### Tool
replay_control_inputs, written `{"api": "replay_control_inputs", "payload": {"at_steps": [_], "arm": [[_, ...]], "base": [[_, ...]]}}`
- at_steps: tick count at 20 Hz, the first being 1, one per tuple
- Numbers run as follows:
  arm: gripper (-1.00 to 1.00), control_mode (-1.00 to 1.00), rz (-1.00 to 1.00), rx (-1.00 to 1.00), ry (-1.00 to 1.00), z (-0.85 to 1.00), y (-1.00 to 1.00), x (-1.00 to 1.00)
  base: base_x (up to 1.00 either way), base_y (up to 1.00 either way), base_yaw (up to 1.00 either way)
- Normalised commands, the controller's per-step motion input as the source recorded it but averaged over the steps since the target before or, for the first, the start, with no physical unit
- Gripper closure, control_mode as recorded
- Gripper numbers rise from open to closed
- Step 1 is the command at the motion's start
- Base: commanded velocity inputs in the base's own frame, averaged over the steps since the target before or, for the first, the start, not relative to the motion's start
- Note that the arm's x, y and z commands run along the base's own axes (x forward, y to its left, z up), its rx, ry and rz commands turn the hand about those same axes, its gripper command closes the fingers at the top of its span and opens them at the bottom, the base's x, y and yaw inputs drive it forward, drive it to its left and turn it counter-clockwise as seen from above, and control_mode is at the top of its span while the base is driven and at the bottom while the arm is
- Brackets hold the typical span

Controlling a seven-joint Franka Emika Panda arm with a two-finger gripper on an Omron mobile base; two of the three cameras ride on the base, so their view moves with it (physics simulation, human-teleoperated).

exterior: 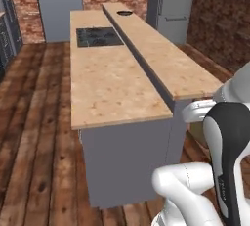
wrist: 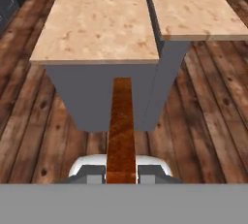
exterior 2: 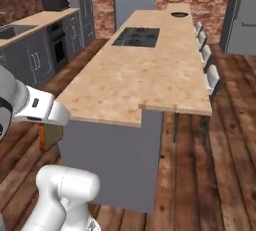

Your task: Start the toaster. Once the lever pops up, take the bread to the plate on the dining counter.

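My gripper point(wrist: 121, 174) is shut on the bread point(wrist: 121, 121), a tan-brown slice that I see edge-on in the hand view, sticking out between the two fingertips. In the right base view the bread point(exterior 2: 50, 136) hangs under the hand, left of the island's near end. The dining counter point(exterior: 161, 58) is the long raised light wood top with a grey base, running away from me. The plate point(exterior: 124, 12), dark-rimmed, lies at its far end, far from the gripper. From the other side the plate point(exterior 2: 179, 14) shows at the top of the dining counter point(exterior 2: 192, 75).
A lower wood-topped island point(exterior: 107, 83) with a black cooktop point(exterior: 97, 36) adjoins the dining counter. Stools point(exterior 2: 207, 60) line its right side. Grey cabinets with a sink point(exterior 2: 12, 30) and a dark boxy appliance point(exterior 2: 55, 1) stand at left. Wood floor surrounds the island.
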Motion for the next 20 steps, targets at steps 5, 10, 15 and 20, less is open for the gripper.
{"api": "replay_control_inputs", "payload": {"at_steps": [5,10,15,20], "arm": [[1.0,1.0,0.0,0.0,0.0,0.0,0.0,0.0],[1.0,1.0,0.0,0.0,0.0,0.0,0.0,0.0],[1.0,1.0,0.0,0.0,0.0,0.0,0.0,0.0],[1.0,1.0,0.0,0.0,0.0,0.0,0.0,0.0]], "base": [[0.89,-1.0,-0.04],[0.87,-1.0,-0.06],[0.28,-1.0,-0.12],[0.04,-1.0,-0.13]]}}
